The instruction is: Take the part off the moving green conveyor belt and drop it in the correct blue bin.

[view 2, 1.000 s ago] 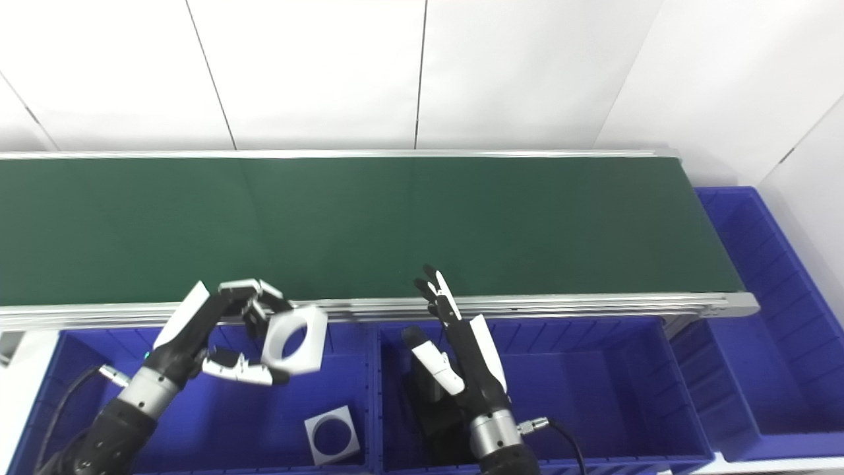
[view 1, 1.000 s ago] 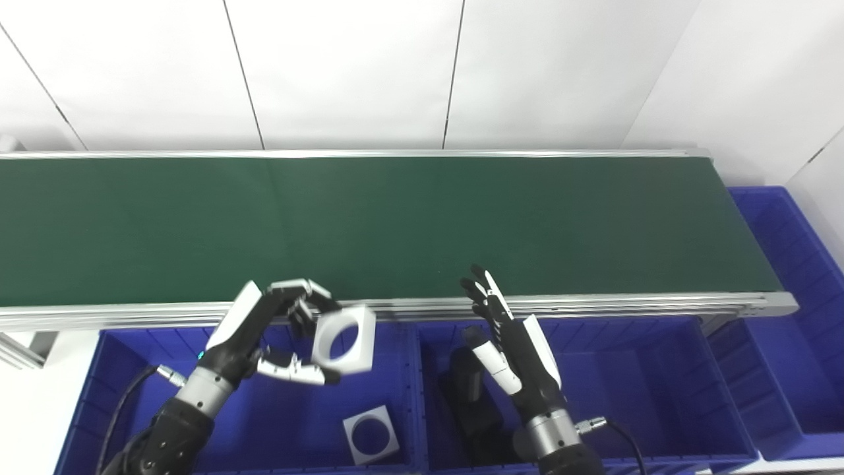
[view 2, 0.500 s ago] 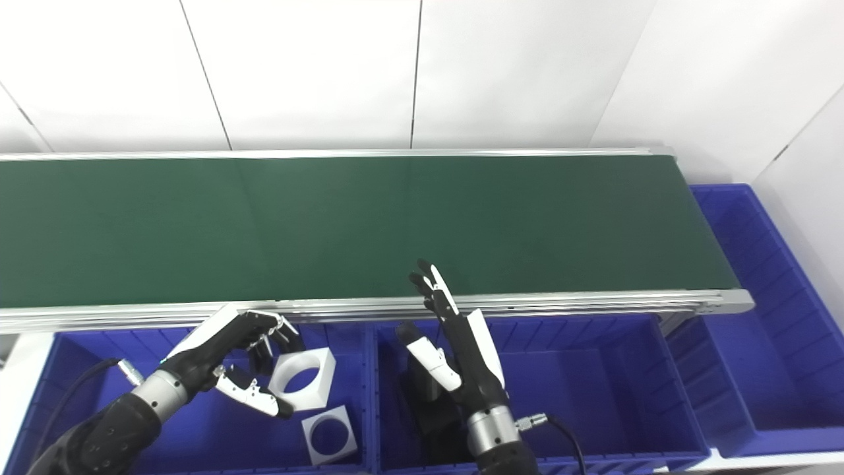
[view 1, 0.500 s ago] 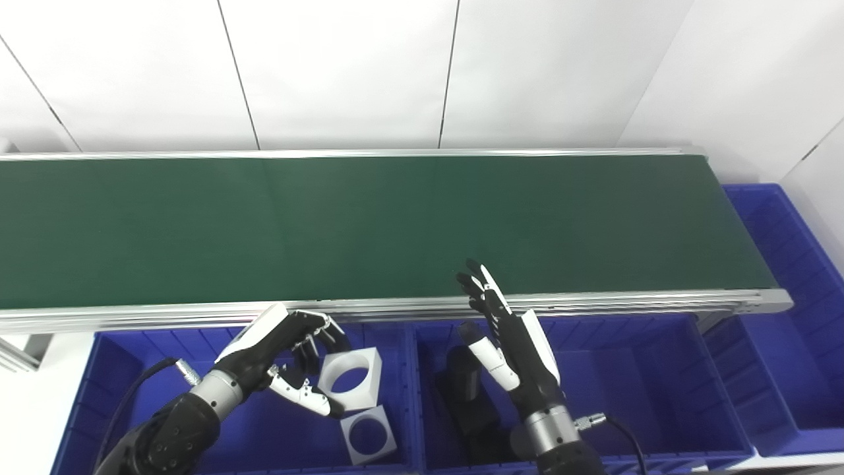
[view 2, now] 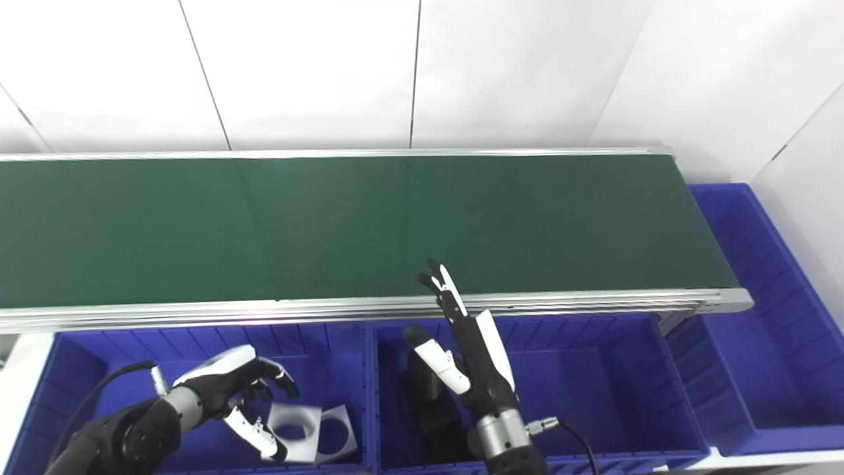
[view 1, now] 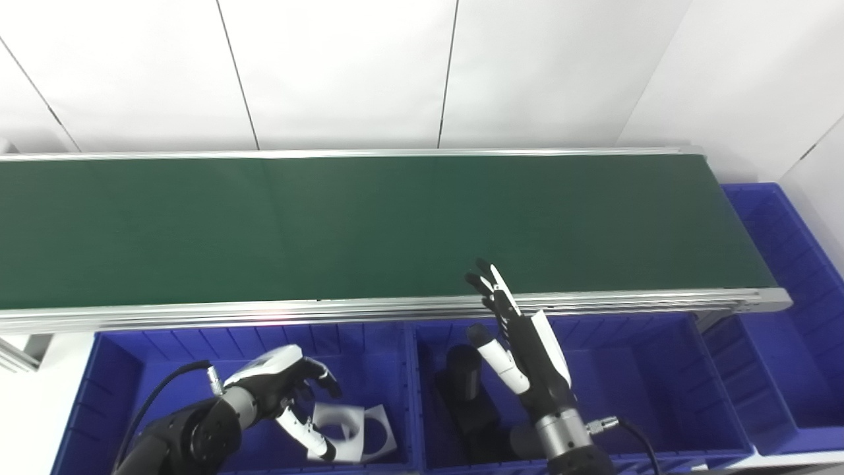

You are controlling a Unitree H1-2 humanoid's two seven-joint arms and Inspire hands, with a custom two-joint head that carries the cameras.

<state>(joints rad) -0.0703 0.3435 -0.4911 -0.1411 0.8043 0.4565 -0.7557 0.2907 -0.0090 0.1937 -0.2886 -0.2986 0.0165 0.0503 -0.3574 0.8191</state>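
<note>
Part (view 1: 336, 430) lying low in left bin (view 1: 119, 369) atop another white block (view 1: 379, 429), left hand (view 1: 290, 396) spread just beside, right hand (view 1: 521, 343) open over middle bin (view 1: 593, 343); risks snagging on withdrawing fingers, tipping off the block.

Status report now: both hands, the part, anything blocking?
Left hand open, low in left blue bin, white square part beside its fingers, on second white part. Right hand open over middle bin. Green belt bare, nothing blocking.
</note>
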